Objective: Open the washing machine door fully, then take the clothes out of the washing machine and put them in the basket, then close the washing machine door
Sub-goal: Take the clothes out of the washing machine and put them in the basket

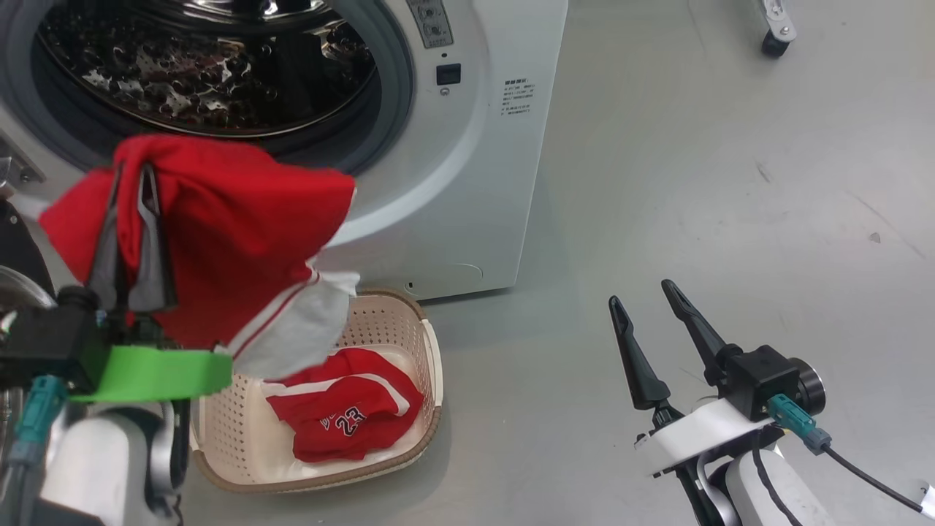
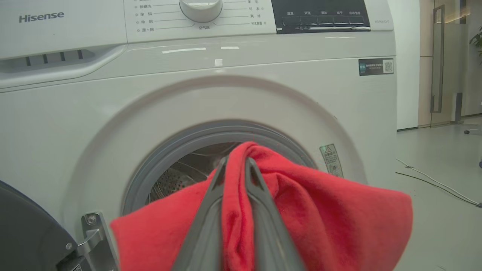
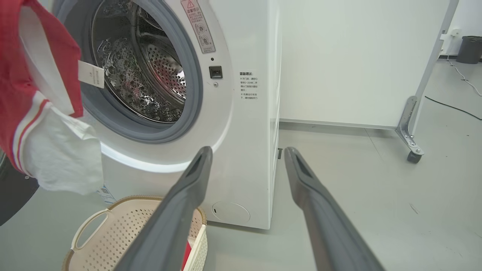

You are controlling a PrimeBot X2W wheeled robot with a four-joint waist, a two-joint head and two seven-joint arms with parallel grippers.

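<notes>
Gripped by the left gripper (image 1: 135, 172): a fold of the red garment (image 1: 234, 219), jaws closed on it, cloth draped over both fingers in front of the washing machine (image 1: 475, 183). Hung with its white hem above the left part of the basket (image 1: 431, 351), down and right from the jaws; basket's long axis ran from the machine's foot toward the left arm. Called, by judgement, for a short lowering rightward before release. Held the right gripper (image 1: 641, 292) spread wide, empty, well apart over bare floor (image 1: 730, 183); left arm plainly nearer. Showed, head view, a second garment (image 1: 350, 416) printed "23" lying in the basket. Showed, left wrist view, the pinched fold against the drum (image 2: 169, 180); right wrist view, the hem clear above the basket's rim.
</notes>
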